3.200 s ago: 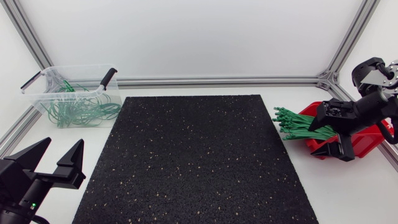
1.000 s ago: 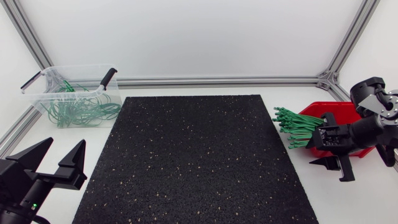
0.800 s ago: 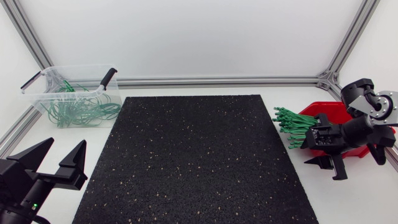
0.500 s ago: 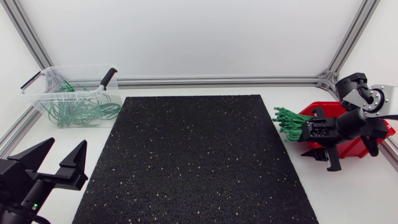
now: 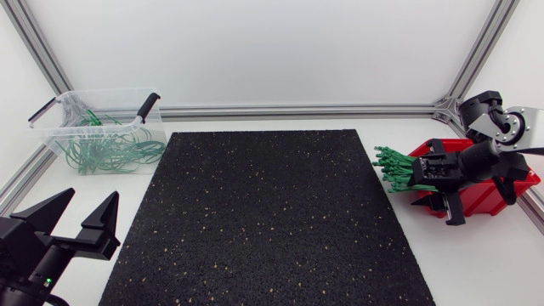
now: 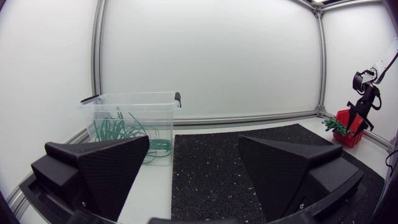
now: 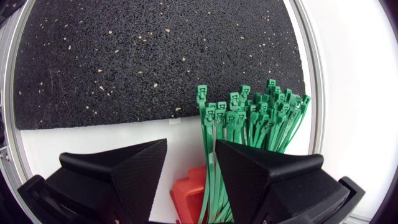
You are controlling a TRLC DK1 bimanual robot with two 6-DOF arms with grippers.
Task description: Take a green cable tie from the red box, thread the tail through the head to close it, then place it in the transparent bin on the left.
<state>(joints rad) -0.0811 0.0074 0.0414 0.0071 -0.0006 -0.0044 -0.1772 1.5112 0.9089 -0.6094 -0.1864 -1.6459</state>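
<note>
At the lower left of the head view, nearest the camera, the left gripper rests over the white table. Its two wedge fingers are spread wide with nothing between them; the left wrist view shows the same wide gap.

The black speckled mat fills the middle of the frame.

At the right edge, the right gripper hangs over the near side of the red box. In the right wrist view its fingers stand a little apart, holding nothing. The red box shows in the gap under them. The green cable ties fan out ahead of the gripper, the outermost one running just beside one finger's inner edge.

In the head view this bundle of green cable ties juts from the box towards the mat's right edge, heads outermost.

Farthest off, in the upper left, stands the transparent bin, just off the mat's far left corner. It has black handles, and closed green loops lie inside.
</note>
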